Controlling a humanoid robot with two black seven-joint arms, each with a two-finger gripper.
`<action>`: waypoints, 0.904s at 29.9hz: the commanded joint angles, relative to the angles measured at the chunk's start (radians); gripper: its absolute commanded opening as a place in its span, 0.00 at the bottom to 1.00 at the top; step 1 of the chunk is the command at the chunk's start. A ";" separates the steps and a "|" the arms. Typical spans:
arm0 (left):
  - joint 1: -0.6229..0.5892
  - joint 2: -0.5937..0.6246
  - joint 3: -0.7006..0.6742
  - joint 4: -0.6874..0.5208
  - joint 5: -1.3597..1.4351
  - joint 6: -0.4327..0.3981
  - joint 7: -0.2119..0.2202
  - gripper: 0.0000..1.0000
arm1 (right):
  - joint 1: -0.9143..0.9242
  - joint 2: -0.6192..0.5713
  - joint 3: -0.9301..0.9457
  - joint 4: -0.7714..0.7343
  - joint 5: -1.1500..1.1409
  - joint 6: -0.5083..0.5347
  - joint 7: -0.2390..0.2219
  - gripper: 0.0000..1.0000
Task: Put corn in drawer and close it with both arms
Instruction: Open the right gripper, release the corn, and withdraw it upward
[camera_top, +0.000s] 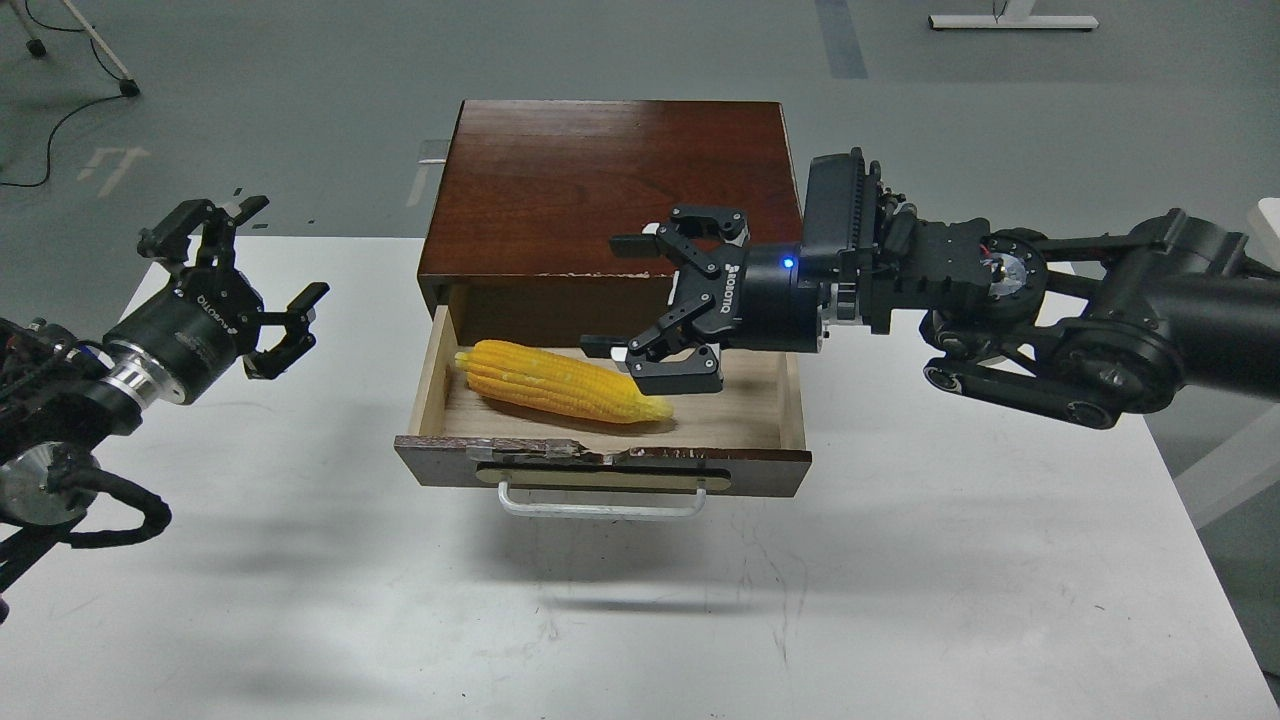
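The yellow-orange corn (560, 382) lies on its side inside the open drawer (602, 466), towards the left, thick end left. The drawer is pulled out from the dark red-brown cabinet, with its white handle (600, 505) facing me. My right gripper (640, 300) hovers over the drawer's right half, just above the corn's thin end, fingers spread open and empty. My left gripper (240, 290) is open and empty, above the table to the left of the cabinet.
The cabinet (615, 185) stands at the back middle of the white table (900, 560). My right arm reaches across the cabinet's right side. Grey floor with cables and stand legs lies beyond the table.
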 joint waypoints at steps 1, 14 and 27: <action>0.000 0.002 -0.001 0.003 0.000 0.001 0.000 0.99 | 0.003 -0.021 0.056 -0.003 0.036 0.000 0.000 1.00; -0.011 0.016 -0.014 0.041 0.144 0.074 -0.003 0.99 | -0.145 -0.244 0.501 -0.099 1.454 0.540 -0.274 1.00; -0.155 0.073 -0.014 0.026 0.733 0.360 -0.178 0.98 | -0.642 -0.265 0.796 -0.176 1.602 0.606 -0.280 1.00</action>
